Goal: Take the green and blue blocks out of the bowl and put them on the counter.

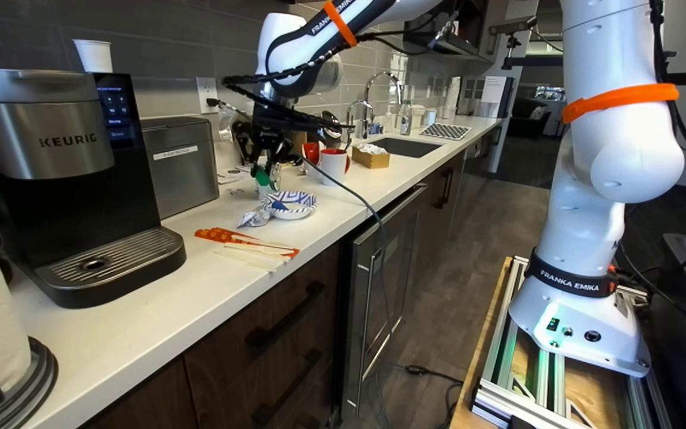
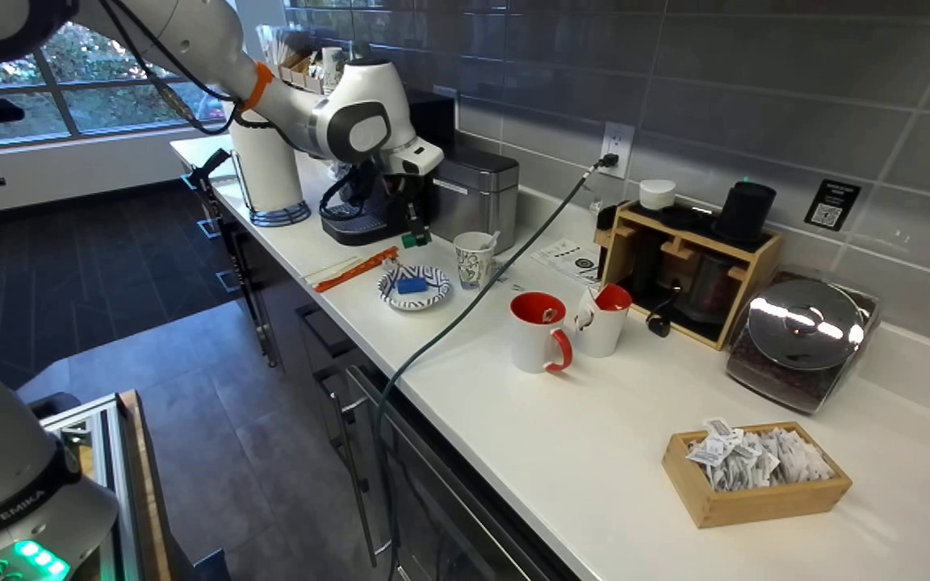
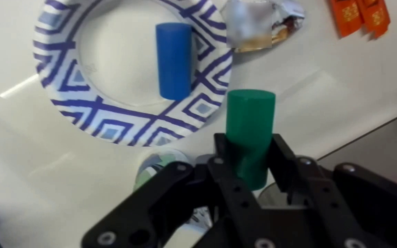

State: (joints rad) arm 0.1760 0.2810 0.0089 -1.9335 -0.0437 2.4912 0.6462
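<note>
Green block (image 3: 250, 115) is in my gripper (image 3: 249, 148): the jaws are clenched on it from both sides, and one end pokes out past them. I have it up in the air above the counter (image 2: 505, 428), and my wrist view shows it just outside the rim of the bowl (image 3: 126, 125). The blue block (image 3: 173, 62) lies flat inside the bowl, close to the side where a crumpled wrapper (image 3: 288, 15) rests on the counter; I can't tell whether wrapper and bowl touch. Flat orange-red packets (image 3: 347, 19) lie past the wrapper, and a patterned paper cup (image 2: 473, 262) stands upright near the bowl. In both exterior views I see two red-and-white mugs (image 2: 531, 343) side by side; the coffee machine (image 1: 69, 134) stands well apart from them.
</note>
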